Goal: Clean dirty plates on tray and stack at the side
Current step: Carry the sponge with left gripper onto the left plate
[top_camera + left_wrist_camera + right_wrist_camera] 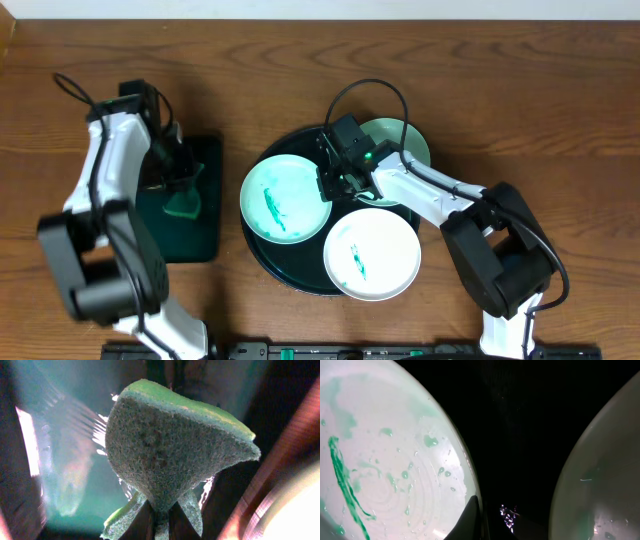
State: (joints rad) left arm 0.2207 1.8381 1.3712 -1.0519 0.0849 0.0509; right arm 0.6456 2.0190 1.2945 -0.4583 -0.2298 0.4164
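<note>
The black round tray [262, 243] holds three plates. The left plate [283, 197] and the front plate [372, 253] carry teal smears. The pale back plate [408, 142] is partly hidden by my right arm. My right gripper [333, 183] sits at the left plate's right rim. In the right wrist view the fingers [479, 521] are close together on the rim of that smeared plate [385, 460], with another plate [600, 480] at the right. My left gripper [180, 178] is shut on a green sponge [183, 205]; the left wrist view shows the sponge [170, 450] pinched between the fingers [160, 521].
A dark green rectangular tray [200, 235] lies left of the round tray, under the sponge. Bare wooden table surrounds both trays. The right arm reaches over the round tray from the front right.
</note>
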